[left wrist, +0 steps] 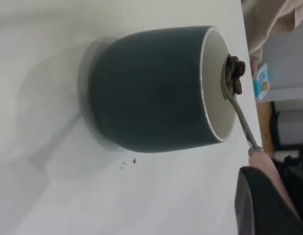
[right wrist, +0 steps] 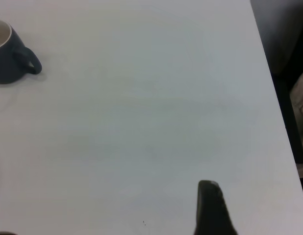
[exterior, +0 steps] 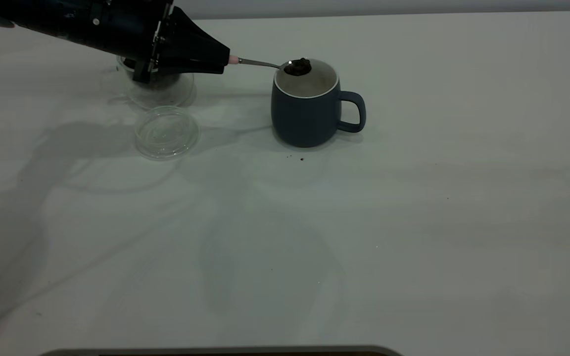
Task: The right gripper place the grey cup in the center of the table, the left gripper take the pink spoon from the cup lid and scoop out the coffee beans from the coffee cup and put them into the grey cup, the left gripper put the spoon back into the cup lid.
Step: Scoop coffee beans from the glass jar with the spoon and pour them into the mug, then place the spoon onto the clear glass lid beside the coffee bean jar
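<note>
The grey cup [exterior: 305,116] stands upright mid-table, handle toward the exterior view's right. My left gripper [exterior: 225,59] is shut on the pink spoon [exterior: 260,63] by its pale pink handle. The spoon's bowl hovers level over the cup's far rim with a heap of coffee beans [exterior: 298,66] on it. From the left wrist, the beans [left wrist: 235,74] sit on the spoon [left wrist: 239,117] just above the cup's [left wrist: 151,88] white mouth. The coffee cup [exterior: 166,91] stands partly hidden behind the left gripper. In front of it lies the cup lid [exterior: 166,132], with nothing in it. My right gripper [right wrist: 210,200] hangs over bare table [right wrist: 141,122], far from the cup [right wrist: 7,58].
A few dark crumbs [exterior: 301,159] lie on the table just in front of the grey cup. A dark rounded edge [exterior: 220,351] runs along the near side of the exterior view. The table's edge [right wrist: 269,73] borders dark clutter in the right wrist view.
</note>
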Motion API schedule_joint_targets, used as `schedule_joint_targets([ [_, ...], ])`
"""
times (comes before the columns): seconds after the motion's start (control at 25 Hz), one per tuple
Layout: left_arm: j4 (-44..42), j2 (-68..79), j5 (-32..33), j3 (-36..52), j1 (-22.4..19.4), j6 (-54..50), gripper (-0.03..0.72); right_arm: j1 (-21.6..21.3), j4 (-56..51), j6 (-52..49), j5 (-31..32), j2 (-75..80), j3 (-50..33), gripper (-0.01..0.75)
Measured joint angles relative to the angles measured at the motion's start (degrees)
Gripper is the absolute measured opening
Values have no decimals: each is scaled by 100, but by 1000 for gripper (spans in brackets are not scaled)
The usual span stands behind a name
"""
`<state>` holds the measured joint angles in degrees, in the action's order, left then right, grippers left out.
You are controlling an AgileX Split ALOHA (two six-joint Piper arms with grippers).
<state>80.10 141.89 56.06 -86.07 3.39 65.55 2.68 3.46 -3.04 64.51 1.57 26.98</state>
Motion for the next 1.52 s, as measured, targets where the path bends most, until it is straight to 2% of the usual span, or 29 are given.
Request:
schedule_joint_targets([
  [0.44, 41, 48, -540, 0, 117, 1595, 115, 0, 0, 0, 0, 0, 0, 496],
  [0.68, 61, 48, -660, 0, 175, 3542, 115, 0, 0, 0, 0, 0, 0, 496],
  [0.8, 259, 48, -703, 0, 208, 4035, 115, 0, 0, 0, 0, 0, 0, 496],
  [1.04, 621, 48, -630, 0, 215, 4173, 115, 0, 0, 0, 0, 0, 0, 496],
  [1.2, 570, -82, -86, 0, 215, 4173, 115, 0, 0, 0, 0, 0, 0, 496],
  [1.32, 392, -394, 67, 0, 191, 4165, 115, 0, 0, 0, 0, 0, 0, 496],
  [1.52, -53, -965, 239, 0, -158, 3381, 115, 0, 0, 0, 0, 0, 0, 496],
])
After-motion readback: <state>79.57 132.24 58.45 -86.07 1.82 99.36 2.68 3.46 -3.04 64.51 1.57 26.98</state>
